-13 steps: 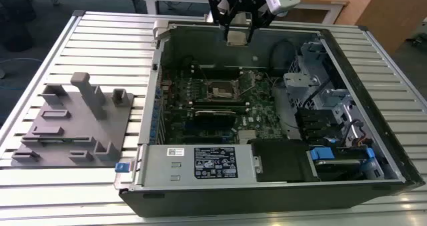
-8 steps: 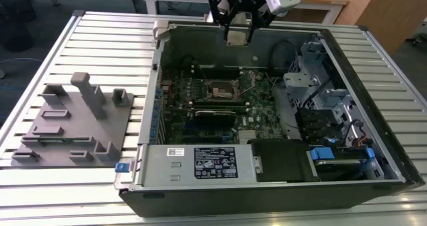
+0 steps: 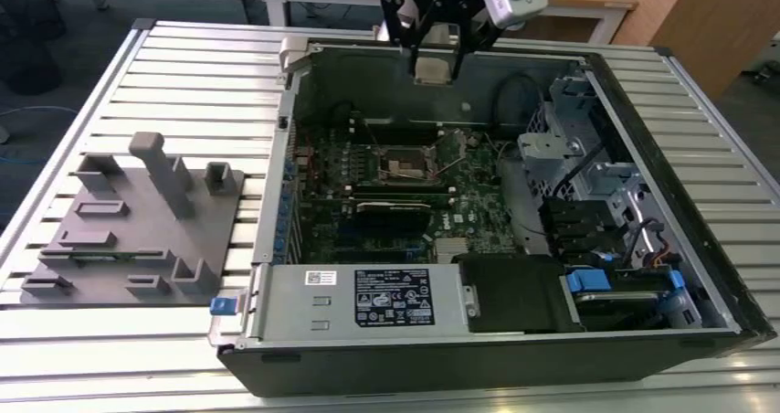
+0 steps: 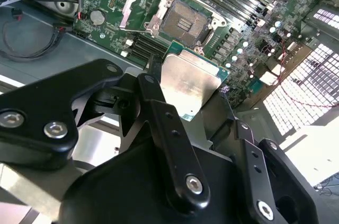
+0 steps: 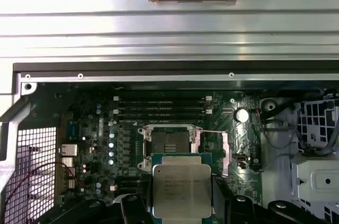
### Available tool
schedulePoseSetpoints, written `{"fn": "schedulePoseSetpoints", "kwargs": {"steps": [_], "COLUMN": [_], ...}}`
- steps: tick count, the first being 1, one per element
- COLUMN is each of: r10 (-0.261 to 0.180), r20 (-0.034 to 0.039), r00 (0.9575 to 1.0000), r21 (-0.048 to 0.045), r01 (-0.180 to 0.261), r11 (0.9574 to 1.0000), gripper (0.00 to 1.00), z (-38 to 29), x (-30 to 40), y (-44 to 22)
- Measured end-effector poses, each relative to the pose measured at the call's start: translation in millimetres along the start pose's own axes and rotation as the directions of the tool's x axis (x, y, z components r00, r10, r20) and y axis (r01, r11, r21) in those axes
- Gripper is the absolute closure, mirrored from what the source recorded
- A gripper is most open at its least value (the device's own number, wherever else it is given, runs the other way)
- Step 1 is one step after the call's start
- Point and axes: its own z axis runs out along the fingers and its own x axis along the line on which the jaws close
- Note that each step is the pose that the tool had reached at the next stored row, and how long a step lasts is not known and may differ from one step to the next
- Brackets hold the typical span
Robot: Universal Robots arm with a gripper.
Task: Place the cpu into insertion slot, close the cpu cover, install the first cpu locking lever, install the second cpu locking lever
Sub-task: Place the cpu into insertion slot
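We found the pincer point(image 4: 190, 90) clamped on the cpu point(image 4: 189, 78), with one black finger point(image 4: 159, 110) pressed against each of two opposite edges of the chip. In both wrist views the chip's dull silver top faced the camera point(image 5: 181, 189), and its green border showed at the free edge. In the exterior view the pincer point(image 3: 437, 66) hung over the far wall of the open computer case point(image 3: 682, 212), well above the board, and the chip was clear of everything but the fingers.

Beyond the chip we recorded the insertion slot point(image 5: 170, 147) lying bare on the green board, its dark contact field exposed inside the silver rim. In the first wrist view the held chip overlapped the slot's nearer edge. The cpu cover point(image 4: 128, 7) stood swung open at one side of the slot and was not laid over it.

Past the slot ran the long black memory slots point(image 5: 159, 108). The case rested on a slatted metal table point(image 3: 183, 66), and a grey moulded fixture point(image 3: 134, 221) sat on the table at the exterior view's left, well apart from the pincer.
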Motion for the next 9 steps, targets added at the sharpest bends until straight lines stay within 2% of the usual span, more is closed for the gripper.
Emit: {"fn": "schedulePoseSetpoints", "kwargs": {"steps": [9], "r10": [0.0], "r20": [-0.0001], "r00": [1.0], "r21": [0.0002], "r01": [0.0], "r11": [1.0], "gripper": [0.46], "z": [8.7], "x": [-0.2], "y": [-0.7]}}
